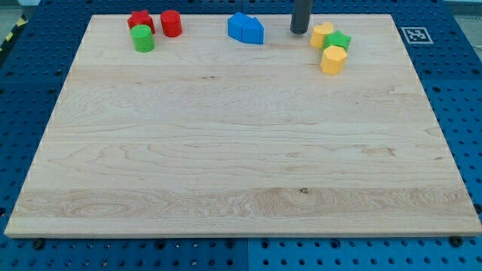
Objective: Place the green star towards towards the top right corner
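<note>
Just to the view's right of my tip point(299, 31), which carries no jaws to open or close, you have the green star point(339, 41), wedged touching two yellow blocks point(322, 35) point(333, 59), with the board's top right corner point(390, 18) farther right.

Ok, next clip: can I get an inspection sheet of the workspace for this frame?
Surface: wooden board, flat, blocks only along the view's top edge.
Job's things: green star near the view's top right, wedged between two yellow blocks.
Clutter: blue blocks top centre; two red blocks and a green cylinder top left.
Grippers: none; my tip rests left of the yellow-green cluster, apart from it.
Cables: nothing seen.
Surroundings: blue pegboard; fiducial marker beyond the top right corner.
</note>
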Available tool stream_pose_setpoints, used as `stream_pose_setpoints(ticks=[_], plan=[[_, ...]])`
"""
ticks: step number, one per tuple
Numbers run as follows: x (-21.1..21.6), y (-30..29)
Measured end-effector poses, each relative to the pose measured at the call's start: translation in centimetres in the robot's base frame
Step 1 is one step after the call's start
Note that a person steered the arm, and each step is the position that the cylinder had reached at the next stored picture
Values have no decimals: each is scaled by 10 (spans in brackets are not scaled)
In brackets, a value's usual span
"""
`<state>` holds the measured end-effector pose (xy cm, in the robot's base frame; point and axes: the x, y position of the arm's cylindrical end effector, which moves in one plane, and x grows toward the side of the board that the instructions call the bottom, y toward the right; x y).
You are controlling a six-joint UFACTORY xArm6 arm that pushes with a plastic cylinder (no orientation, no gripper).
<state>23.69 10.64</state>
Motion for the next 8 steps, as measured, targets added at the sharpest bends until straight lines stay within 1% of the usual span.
stream_pose_setpoints(ticks=[1, 2, 4, 5, 8], plan=[[11, -1], [36, -1], [42, 22], [60, 28], [67, 83]])
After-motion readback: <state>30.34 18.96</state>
